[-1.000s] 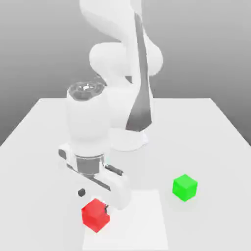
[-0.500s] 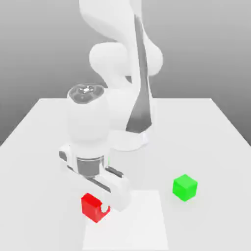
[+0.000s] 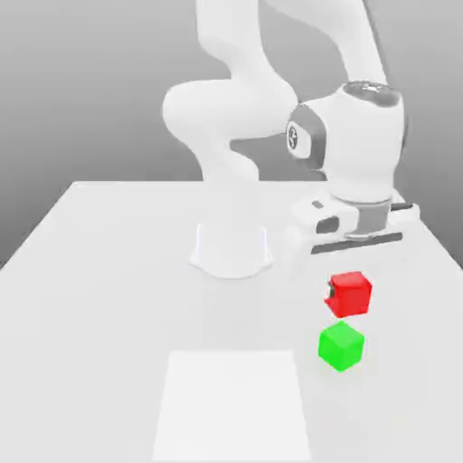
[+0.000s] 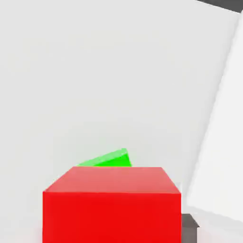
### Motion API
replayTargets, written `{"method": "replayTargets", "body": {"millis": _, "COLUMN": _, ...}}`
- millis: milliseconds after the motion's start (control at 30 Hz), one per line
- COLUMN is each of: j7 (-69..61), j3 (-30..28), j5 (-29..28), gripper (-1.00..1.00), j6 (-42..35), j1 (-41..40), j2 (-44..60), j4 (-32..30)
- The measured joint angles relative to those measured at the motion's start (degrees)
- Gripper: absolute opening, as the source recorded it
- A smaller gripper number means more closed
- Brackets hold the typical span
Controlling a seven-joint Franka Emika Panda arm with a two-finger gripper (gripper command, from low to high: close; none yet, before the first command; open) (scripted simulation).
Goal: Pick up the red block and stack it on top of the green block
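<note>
A: Sweep the exterior view from its left. What comes first?

B: The white table [image 3: 108, 271], bare at that side. Toward its near edge lies a paler white square patch [image 3: 232, 402], flat on the surface. Behind that, at about 12 o'clock from the patch, stands the round base of the Franka arm [image 3: 231, 249].

A: And to the right?

B: The arm bends over and ends in the gripper [image 3: 348, 294], at roughly 3 o'clock from the base. The jaws are clenched on the red block [image 3: 349, 294]; a dark fingertip [image 3: 331, 293] shows against the block's side.

A: Is the red block on the table?

B: No, it hangs in the air beneath the hand. The green block [image 3: 341, 345] rests on the table at about 6 o'clock from it, just beside the patch's right edge. There is a narrow gap between the two cubes, so they are apart.

A: What does the hand view add?

B: The red block [image 4: 112, 204] sits close to the camera, with a sliver of the green block [image 4: 110, 159] peeking past its far edge, and a dark fingertip [image 4: 189, 227] against its side.
</note>
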Motion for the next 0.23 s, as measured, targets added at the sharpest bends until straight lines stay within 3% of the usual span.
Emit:
{"method": "replayTargets", "body": {"millis": 133, "j7": 4.3, "j3": -0.3, "j5": -6.3, "gripper": -1.00, "j6": 7.3, "j1": -1.2, "j2": 7.7, "j4": 0.2}}
{"method": "replayTargets", "body": {"millis": 167, "j7": 5.6, "j3": -0.7, "j5": -8.2, "gripper": 1.00, "j6": 9.0, "j1": -1.2, "j2": 9.6, "j4": 0.2}}
{"method": "replayTargets", "body": {"millis": 233, "j7": 5.6, "j3": -0.7, "j5": -8.2, "gripper": 1.00, "j6": 9.0, "j1": -1.3, "j2": 9.6, "j4": 0.2}}
